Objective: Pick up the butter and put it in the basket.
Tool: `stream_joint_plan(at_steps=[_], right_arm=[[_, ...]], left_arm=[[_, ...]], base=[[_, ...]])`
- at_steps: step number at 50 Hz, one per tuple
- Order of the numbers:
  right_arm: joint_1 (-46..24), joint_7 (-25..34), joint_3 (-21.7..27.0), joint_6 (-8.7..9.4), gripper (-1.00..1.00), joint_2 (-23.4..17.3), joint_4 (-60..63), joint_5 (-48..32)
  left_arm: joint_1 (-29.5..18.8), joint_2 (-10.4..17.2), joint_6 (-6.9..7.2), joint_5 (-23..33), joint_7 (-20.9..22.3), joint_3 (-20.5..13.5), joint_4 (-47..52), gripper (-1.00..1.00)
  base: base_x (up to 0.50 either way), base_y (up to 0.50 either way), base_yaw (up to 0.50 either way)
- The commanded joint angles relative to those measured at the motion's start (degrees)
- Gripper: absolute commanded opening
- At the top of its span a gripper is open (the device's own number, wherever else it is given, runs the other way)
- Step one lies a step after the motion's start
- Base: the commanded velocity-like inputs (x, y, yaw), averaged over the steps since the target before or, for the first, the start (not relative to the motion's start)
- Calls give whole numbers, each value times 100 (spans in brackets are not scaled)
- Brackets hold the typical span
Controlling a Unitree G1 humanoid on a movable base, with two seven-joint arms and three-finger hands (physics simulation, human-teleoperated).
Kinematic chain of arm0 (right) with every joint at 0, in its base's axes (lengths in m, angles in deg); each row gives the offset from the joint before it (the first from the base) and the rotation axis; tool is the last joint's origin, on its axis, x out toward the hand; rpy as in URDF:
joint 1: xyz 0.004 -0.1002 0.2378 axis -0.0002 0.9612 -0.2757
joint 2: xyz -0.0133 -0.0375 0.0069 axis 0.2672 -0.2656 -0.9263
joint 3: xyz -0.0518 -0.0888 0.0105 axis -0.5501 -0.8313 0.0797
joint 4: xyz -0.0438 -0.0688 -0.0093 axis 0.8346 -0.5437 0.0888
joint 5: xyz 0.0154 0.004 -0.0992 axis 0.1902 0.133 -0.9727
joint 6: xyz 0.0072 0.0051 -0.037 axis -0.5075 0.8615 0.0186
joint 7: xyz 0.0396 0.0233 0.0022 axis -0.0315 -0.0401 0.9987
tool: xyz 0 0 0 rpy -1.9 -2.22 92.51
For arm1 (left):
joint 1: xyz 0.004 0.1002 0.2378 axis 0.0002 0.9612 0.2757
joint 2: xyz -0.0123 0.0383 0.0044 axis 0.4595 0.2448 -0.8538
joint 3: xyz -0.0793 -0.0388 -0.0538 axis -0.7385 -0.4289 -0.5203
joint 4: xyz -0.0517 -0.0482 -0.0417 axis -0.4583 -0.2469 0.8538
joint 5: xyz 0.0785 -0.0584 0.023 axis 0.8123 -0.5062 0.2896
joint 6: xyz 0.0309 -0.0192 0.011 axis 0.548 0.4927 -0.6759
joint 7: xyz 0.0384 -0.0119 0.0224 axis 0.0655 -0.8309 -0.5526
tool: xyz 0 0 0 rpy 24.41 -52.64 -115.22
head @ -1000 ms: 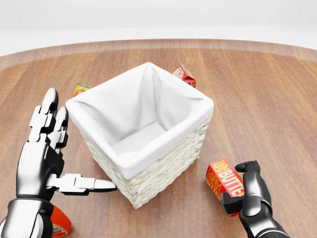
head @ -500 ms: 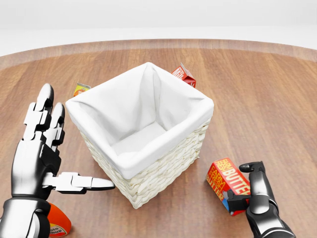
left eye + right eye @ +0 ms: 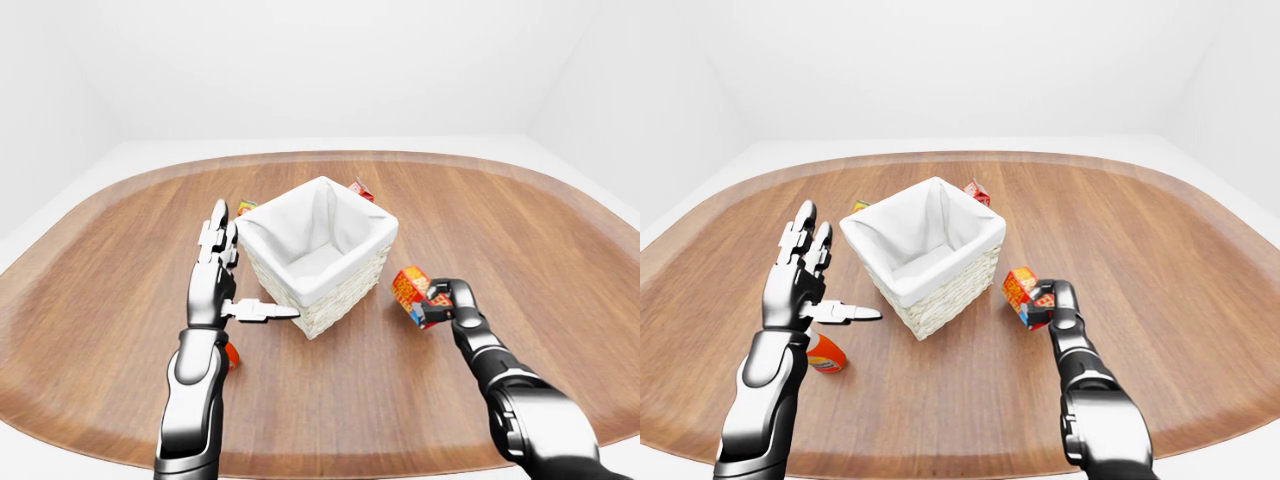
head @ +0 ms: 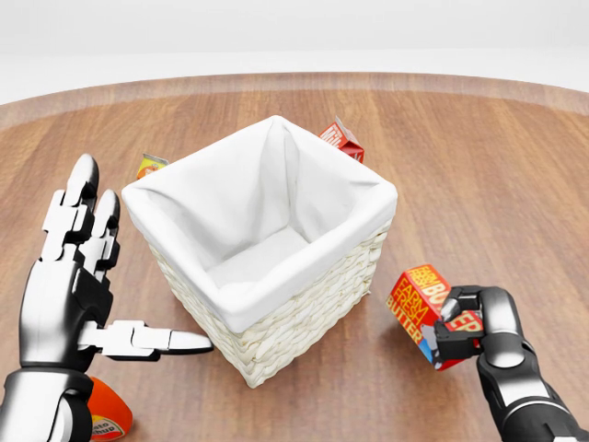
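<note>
The butter [image 4: 416, 300] is a red and orange box at the head view's lower right, just right of the basket. My right hand [image 4: 465, 324] is shut on its right end and holds it tilted, slightly off the table. The basket [image 4: 363, 247] is white wicker with a white cloth lining and stands in the middle. My left hand [image 4: 92, 285] is open, fingers spread upward and thumb pointing at the basket's left wall, not touching it.
An orange bottle [image 4: 109, 413] lies below my left hand. A red carton [image 4: 342, 139] stands behind the basket's top right corner. A small orange box [image 4: 150, 166] lies at its top left. The round wooden table [image 3: 560, 250] extends widely on all sides.
My right hand's fingers have closed round the butter and tipped it up, moving it slightly up and right. The left hand has barely moved.
</note>
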Motion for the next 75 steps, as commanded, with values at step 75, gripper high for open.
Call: stream_joint_plan(at_steps=[75], right_arm=[[-3134, 2820, -215, 545, -100, -507, 2976, -1224]], left_arm=[[3, 20, 0, -180, 19, -108, 333, 100]], base=[[0, 0, 0]])
